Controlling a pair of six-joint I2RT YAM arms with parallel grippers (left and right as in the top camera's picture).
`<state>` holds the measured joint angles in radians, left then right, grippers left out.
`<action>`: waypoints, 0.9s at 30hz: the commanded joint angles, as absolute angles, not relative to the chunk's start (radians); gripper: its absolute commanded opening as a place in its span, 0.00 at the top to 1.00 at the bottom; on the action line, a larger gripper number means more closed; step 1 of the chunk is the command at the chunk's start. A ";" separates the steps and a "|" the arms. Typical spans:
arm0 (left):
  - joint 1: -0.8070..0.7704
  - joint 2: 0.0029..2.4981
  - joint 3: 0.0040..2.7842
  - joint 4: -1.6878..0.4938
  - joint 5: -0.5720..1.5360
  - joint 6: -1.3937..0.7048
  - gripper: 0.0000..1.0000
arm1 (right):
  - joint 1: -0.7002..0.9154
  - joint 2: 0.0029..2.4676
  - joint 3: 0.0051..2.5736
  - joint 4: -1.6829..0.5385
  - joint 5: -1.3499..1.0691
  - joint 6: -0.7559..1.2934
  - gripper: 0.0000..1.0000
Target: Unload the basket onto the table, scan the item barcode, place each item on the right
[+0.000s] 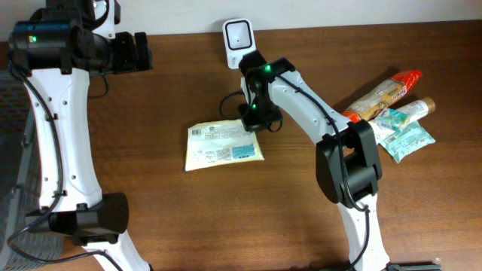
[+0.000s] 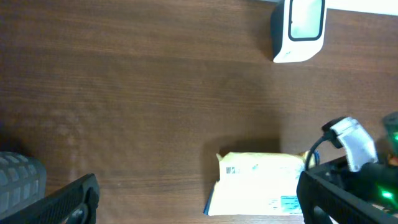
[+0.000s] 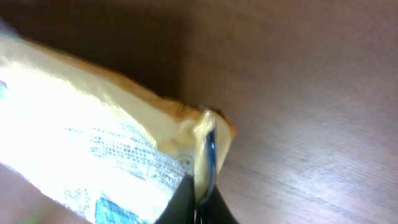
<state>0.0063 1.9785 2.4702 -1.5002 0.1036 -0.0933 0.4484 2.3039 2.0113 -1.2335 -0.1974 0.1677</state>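
The item is a flat pale-yellow packet (image 1: 222, 144) with a barcode near its far left corner and a blue label; it lies on the wooden table (image 1: 188, 218). My right gripper (image 1: 254, 120) is shut on the packet's right edge seam; in the right wrist view the two dark fingertips (image 3: 198, 202) pinch the thin seam of the packet (image 3: 93, 143). A white barcode scanner (image 1: 238, 41) stands at the table's back edge. My left gripper (image 2: 199, 211) hangs open high over the table, with the packet (image 2: 258, 183) and the scanner (image 2: 301, 28) in its view.
Several other packaged items (image 1: 392, 113) lie in a pile at the right of the table, among them an orange-tipped wrapper (image 1: 384, 92) and a teal pouch (image 1: 407, 139). The right arm's elbow is beside them.
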 commanded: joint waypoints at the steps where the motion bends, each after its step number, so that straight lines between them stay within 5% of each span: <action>1: 0.012 1.972 2.479 -1.498 0.104 -0.077 0.01 | 0.452 2.288 2.140 -1.375 0.112 0.083 0.96; 8: 0.012 1.972 2.479 -1.498 0.104 -0.077 0.01 | 0.507 2.290 2.143 -1.440 0.401 0.156 0.96; 15: 0.012 1.972 2.479 -1.498 0.104 -0.077 0.01 | 0.664 2.442 2.143 -1.468 0.409 0.280 0.96; 19: 0.012 1.972 2.479 -1.498 0.104 -0.077 0.01 | 0.611 2.447 2.185 -1.447 0.366 0.258 0.96; 22: 0.012 1.972 2.479 -1.498 0.104 -0.077 0.01 | 0.522 2.447 2.264 -1.471 0.180 0.029 0.71; 27: 0.012 1.972 2.479 -1.498 0.104 -0.077 0.01 | 0.435 2.447 2.410 -1.516 -0.207 -0.213 0.48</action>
<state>0.0063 1.9785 2.4702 -1.5002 0.1036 -0.0933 0.4408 2.4718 2.3627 -1.4990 0.0216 -0.1017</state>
